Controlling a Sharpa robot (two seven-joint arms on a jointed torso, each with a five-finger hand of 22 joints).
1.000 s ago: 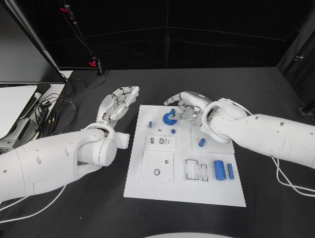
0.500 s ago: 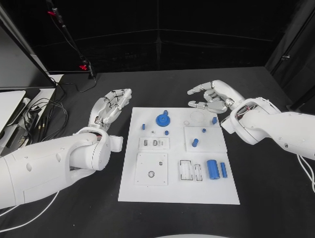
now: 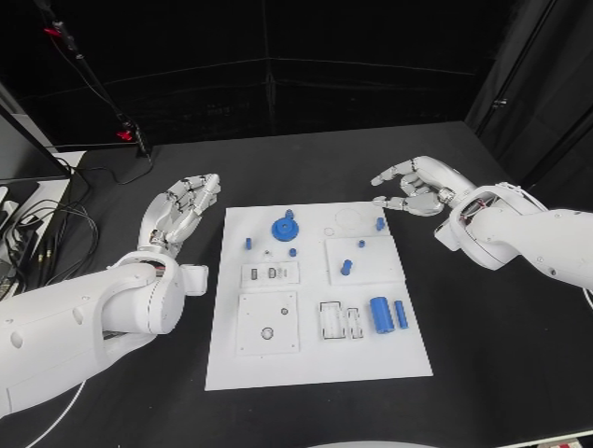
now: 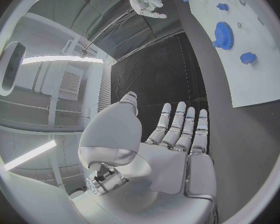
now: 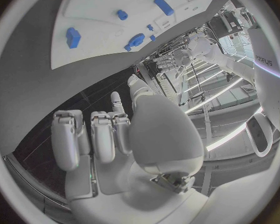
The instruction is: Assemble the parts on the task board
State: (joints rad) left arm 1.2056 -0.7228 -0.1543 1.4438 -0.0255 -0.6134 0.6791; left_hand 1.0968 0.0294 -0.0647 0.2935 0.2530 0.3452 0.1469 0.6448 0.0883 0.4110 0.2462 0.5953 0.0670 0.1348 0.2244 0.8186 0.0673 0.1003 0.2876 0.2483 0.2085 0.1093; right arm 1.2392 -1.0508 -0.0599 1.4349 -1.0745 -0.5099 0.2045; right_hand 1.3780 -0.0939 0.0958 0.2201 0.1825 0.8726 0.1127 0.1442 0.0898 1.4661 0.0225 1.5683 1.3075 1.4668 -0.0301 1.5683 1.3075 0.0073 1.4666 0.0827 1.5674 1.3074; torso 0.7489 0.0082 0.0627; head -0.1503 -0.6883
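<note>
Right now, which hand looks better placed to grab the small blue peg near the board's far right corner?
Probably the right hand: it hovers empty just beyond that peg, while the left hand is across the board.

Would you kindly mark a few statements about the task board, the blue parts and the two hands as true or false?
1. The blue gear sits on the far part of the task board. True.
2. The right hand is holding the blue gear. False: it holds nothing and hovers over the black table, beyond the board's far right corner.
3. The left hand lies beside the board's left edge with its fingers stretched out. True.
4. The large blue cylinder stands in the left hand's palm. False: it lies on the board's right side, next to a thinner blue pin.
5. Both hands are off the board. True.
</note>
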